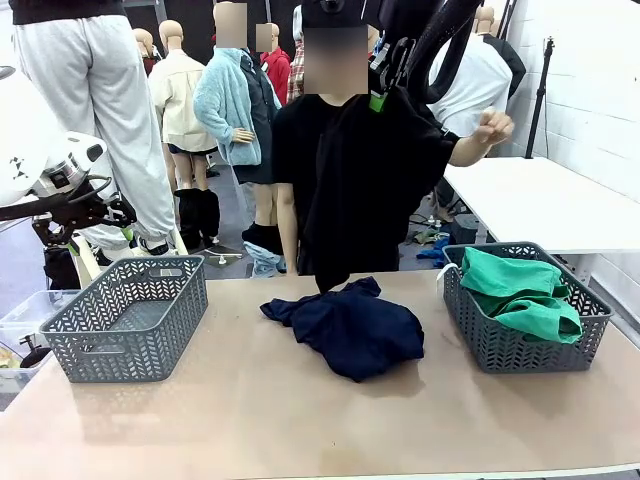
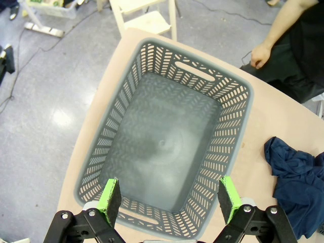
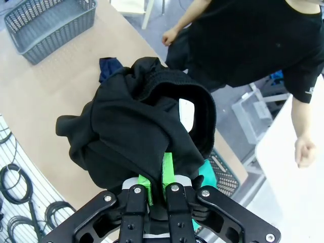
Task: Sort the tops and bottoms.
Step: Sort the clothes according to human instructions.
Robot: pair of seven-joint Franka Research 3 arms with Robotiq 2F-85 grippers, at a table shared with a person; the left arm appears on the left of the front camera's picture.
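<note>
Right tool (image 3: 156,174) clamps black garment (image 3: 136,126) | left tool (image 2: 168,198) released above grey basket (image 2: 126,96) | front: bottoms (image 1: 520,295) in second basket (image 1: 500,345)

A tan table (image 1: 250,430) spans the near side. At the far right stands a white table (image 1: 540,200), with a black stand (image 1: 545,95) by the wall. At left are a clear plastic box (image 1: 25,310) and a pale wooden stool (image 2: 149,20).

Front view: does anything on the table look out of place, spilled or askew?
Nothing damaged. A crumpled navy fabric garment lies loose at the tan table's middle, and the teal-green soft fabric garment heaps above the rim of the grey plastic basket on the robot's right.
</note>
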